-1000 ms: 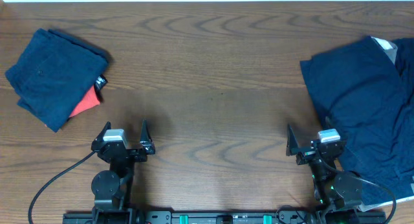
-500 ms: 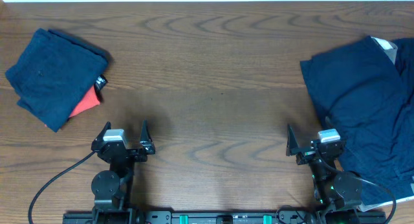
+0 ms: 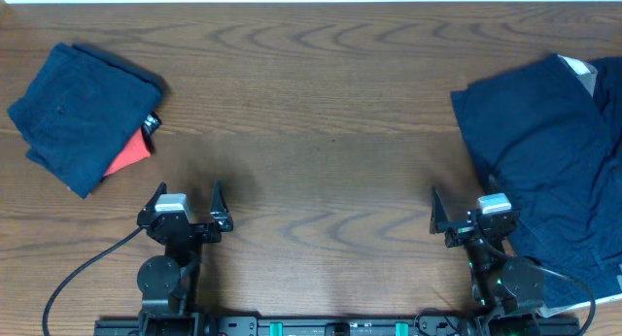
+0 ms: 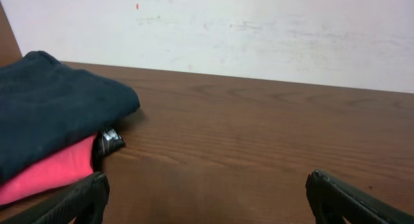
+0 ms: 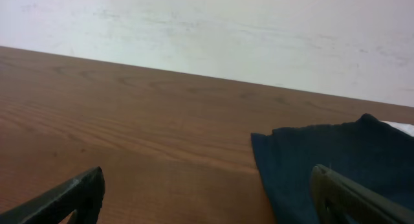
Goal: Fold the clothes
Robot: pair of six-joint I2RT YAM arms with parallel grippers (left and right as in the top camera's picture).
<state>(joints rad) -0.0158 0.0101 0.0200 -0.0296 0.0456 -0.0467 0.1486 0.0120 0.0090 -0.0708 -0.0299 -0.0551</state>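
Judging by the layout, we are beginning another garment: left fingers (image 3: 189, 192) and right fingers (image 3: 465, 195) are gaping wide, empty. The rumpled navy cloth garment (image 3: 530, 132) is lying beside the right fingers on the brown wooden worktop (image 3: 321, 103), likely needing pulling centreward and flattening.

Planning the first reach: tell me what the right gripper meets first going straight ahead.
Probably the navy garment: its near corner lies ahead between the open jaws of the right gripper, though depth is unclear.
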